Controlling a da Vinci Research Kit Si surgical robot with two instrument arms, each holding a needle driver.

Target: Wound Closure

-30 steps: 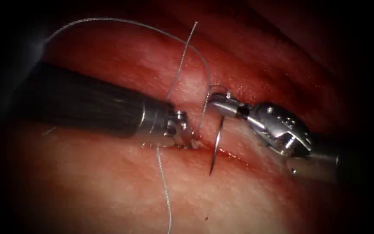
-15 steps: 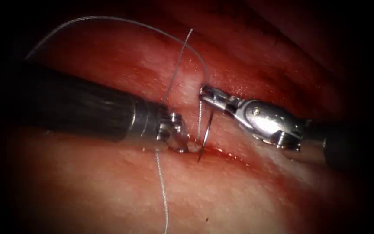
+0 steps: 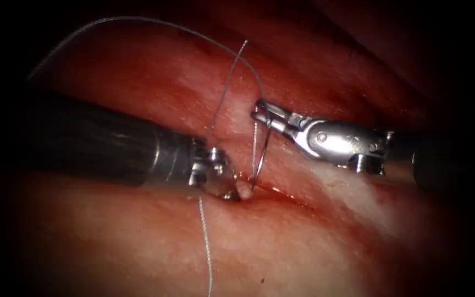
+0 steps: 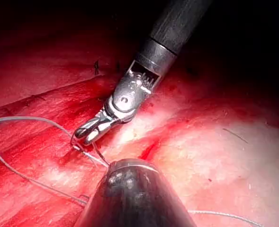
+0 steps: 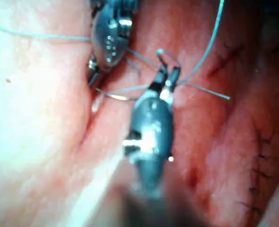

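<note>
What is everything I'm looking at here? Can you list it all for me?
tissue: one piece, pink and red, across the whole scene.
cut: one, dark red line running rightward from the middle.
red fluid: wet patch along the cut.
needle: one, curved, silver, hanging from the right tool, tip down at the cut.
thread: grey, arcing above the tools and trailing below the cut.
left tool: one, dark shaft, metal tip pressed at the cut edge on a bit of tissue.
right tool: one, silver, jaws shut on the needle near its thread end.

Endoscope view dim, heavy dark vignette; glare on right tool [image 3: 263,111]; right wrist view blurred
</note>
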